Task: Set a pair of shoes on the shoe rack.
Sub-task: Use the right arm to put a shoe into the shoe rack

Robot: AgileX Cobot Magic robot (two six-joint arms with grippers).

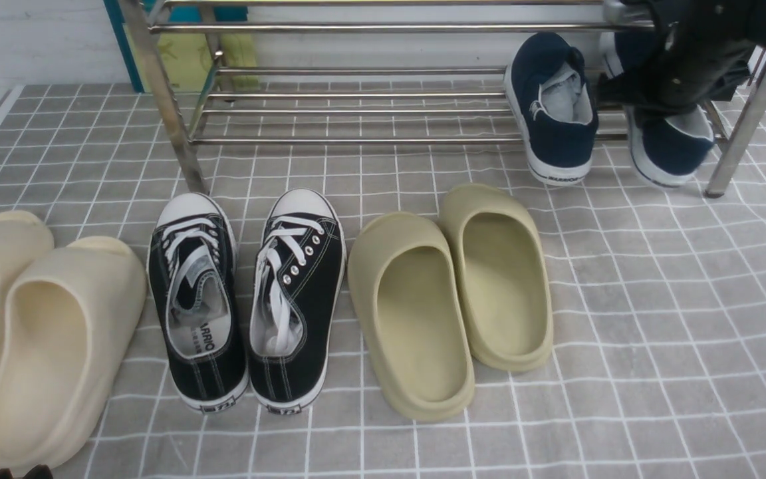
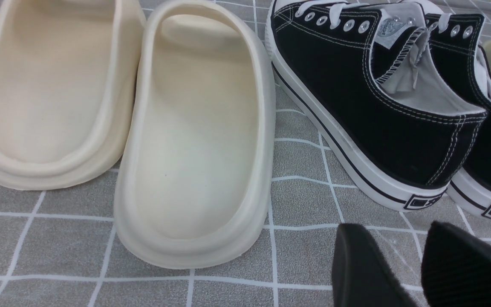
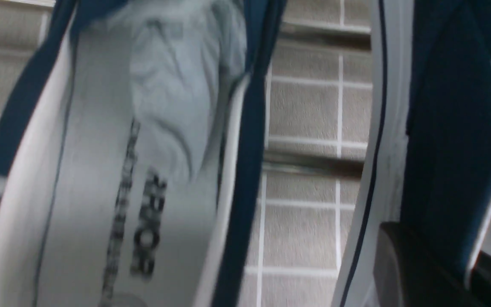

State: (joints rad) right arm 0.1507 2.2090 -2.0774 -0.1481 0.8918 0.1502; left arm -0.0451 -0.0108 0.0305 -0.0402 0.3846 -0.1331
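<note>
Pinching the side wall of the right-hand navy slip-on (image 1: pixel 679 150), the right gripper (image 3: pixel 433 260) has its jaws closed on the canvas, one finger on either side of it. The other navy slip-on (image 1: pixel 556 143) sits just beside it, to its left, with a narrow gap between the two. Both shoes of the pair lie on the lower tier of the silver shoe rack (image 1: pixel 356 140), near its right end, toes pointing toward the wall (image 1: pixel 423 53) and white-edged heels reaching past the front bar. The left gripper (image 2: pixel 386 234) is above the tiled-pattern floor (image 1: pixel 655 332), near the black lace-up sneakers, its jaws spread with bare floor visible between the fingertips. In front of the rack, from left to right, stand two cream slides (image 1: pixel 57 359), the black lace-up sneakers (image 1: pixel 296 299) and two olive-beige slides (image 1: pixel 413 319), all resting on the floor. Behind the rack, at its left end, are a teal panel (image 1: pixel 124 46) and a yellow-green patterned panel (image 1: pixel 180 63).
</note>
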